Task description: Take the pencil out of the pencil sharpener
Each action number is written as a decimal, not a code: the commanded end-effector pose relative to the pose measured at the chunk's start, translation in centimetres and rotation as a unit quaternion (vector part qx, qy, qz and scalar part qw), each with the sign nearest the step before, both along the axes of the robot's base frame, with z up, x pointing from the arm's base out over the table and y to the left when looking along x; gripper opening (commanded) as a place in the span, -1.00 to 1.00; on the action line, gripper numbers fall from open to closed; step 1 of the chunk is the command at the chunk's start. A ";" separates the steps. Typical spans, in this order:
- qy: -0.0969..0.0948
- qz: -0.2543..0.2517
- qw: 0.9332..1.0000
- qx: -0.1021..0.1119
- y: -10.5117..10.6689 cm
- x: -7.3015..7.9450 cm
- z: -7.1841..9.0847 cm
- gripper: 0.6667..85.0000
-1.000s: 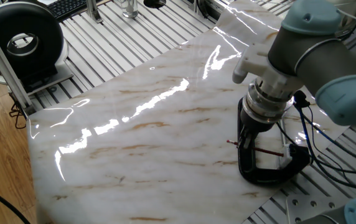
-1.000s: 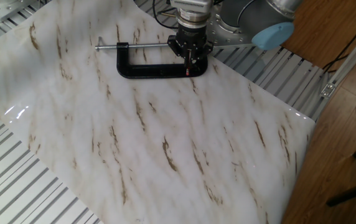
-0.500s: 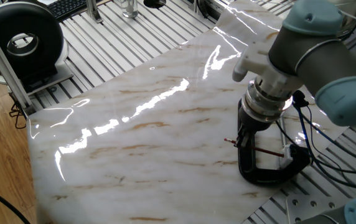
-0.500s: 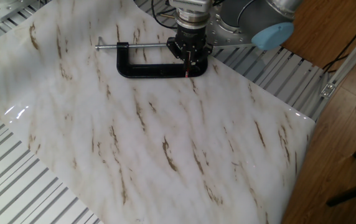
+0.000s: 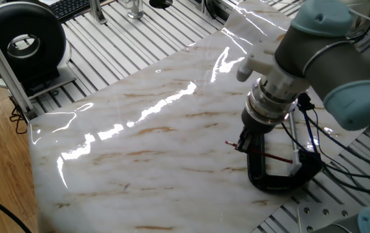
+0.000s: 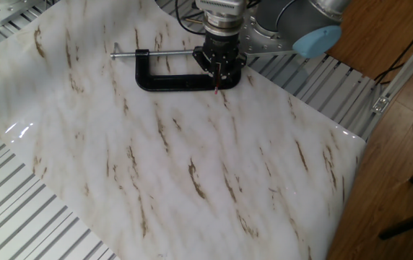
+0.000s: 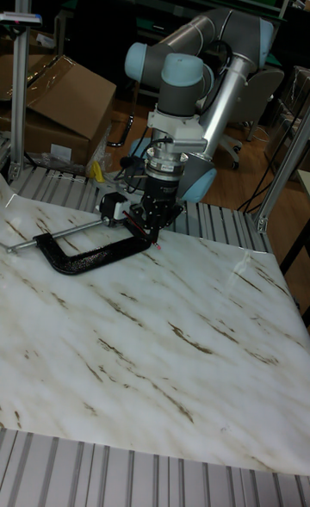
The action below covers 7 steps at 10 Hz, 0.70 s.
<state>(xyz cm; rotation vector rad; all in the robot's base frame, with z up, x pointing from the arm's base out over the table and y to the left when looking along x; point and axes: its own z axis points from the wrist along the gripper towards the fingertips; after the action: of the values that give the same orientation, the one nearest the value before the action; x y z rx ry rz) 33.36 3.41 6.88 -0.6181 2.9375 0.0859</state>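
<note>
My gripper (image 5: 244,144) is shut on the pencil (image 5: 272,156), a thin dark-red stick lying across the mouth of the black C-clamp (image 5: 279,181). The pencil's free tip pokes out past the fingers towards the table's middle. Its other end reaches to the small white pencil sharpener (image 5: 299,157) by the clamp's far arm; I cannot tell whether it is still inside. In the other fixed view the gripper (image 6: 219,70) stands over the clamp (image 6: 170,81) and hides the sharpener. The tall fixed view shows the gripper (image 7: 148,225), the pencil (image 7: 156,250) and the sharpener (image 7: 110,206).
The clamp's silver screw rod (image 6: 159,53) sticks out along the marble sheet (image 5: 146,149). Cables (image 5: 314,139) hang beside the wrist. A black round device (image 5: 23,42) stands on the slatted table at the far corner.
The gripper has shifted a little away from the sharpener, towards the table's middle, carrying the pencil. The pencil's free tip now sticks out further past the clamp.
</note>
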 end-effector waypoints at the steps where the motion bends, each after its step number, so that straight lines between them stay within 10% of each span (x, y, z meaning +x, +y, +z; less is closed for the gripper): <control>1: -0.004 -0.008 1.000 0.010 1.1 1.3 1.2 -0.99; 7: -0.012 -0.023 1.000 -0.012 2.6 4.0 2.6 -0.99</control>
<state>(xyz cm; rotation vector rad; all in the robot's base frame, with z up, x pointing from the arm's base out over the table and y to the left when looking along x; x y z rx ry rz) 35.90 5.75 8.65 -0.5675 2.9371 0.0549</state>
